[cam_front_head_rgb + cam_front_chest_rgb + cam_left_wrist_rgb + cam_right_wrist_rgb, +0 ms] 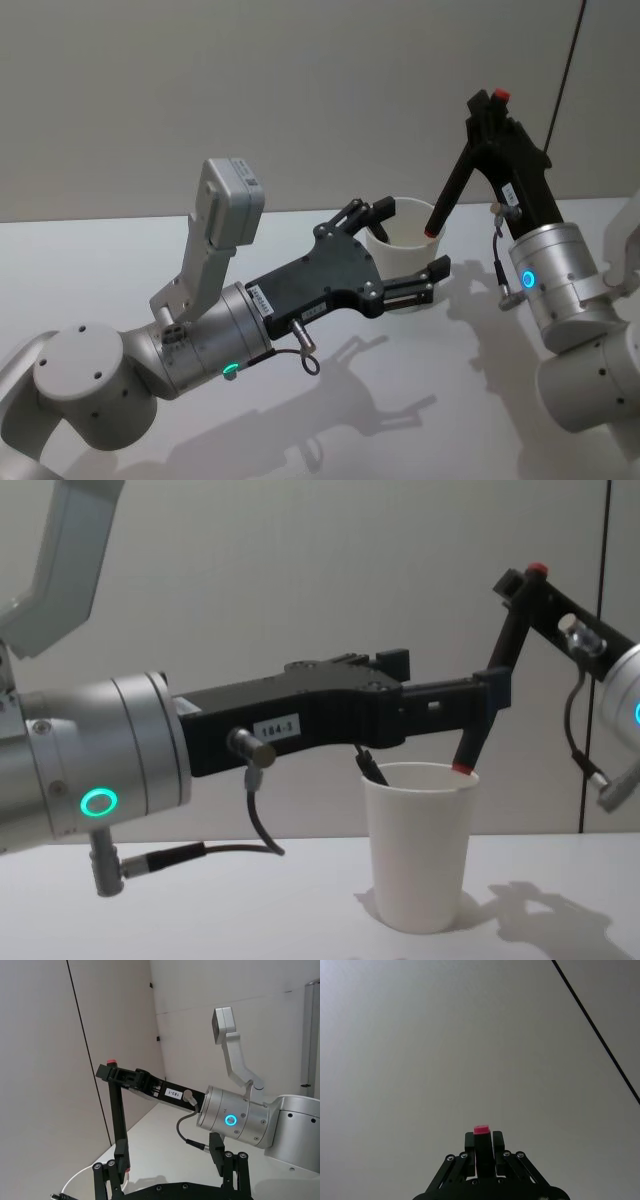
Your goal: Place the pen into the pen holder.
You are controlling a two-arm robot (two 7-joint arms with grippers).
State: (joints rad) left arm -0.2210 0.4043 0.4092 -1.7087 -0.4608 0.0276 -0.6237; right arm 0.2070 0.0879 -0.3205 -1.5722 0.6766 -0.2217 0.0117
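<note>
The pen holder (400, 262) is a white paper cup (420, 845) standing upright on the table. The pen (447, 192) is a black stick with red ends, and it hangs tilted. Its lower tip sits at the cup's rim on the right side (463, 765). My right gripper (490, 112) is shut on the pen's upper end (481, 1130), high above the cup. My left gripper (410, 240) is open, its fingers spread on either side of the cup in the head view. From the chest it stands at about rim height or a little higher (450, 695).
The white table (120, 280) runs to a plain grey wall. A thin dark line (565, 70) runs down the wall behind my right arm. Cables hang off both wrists (262, 830).
</note>
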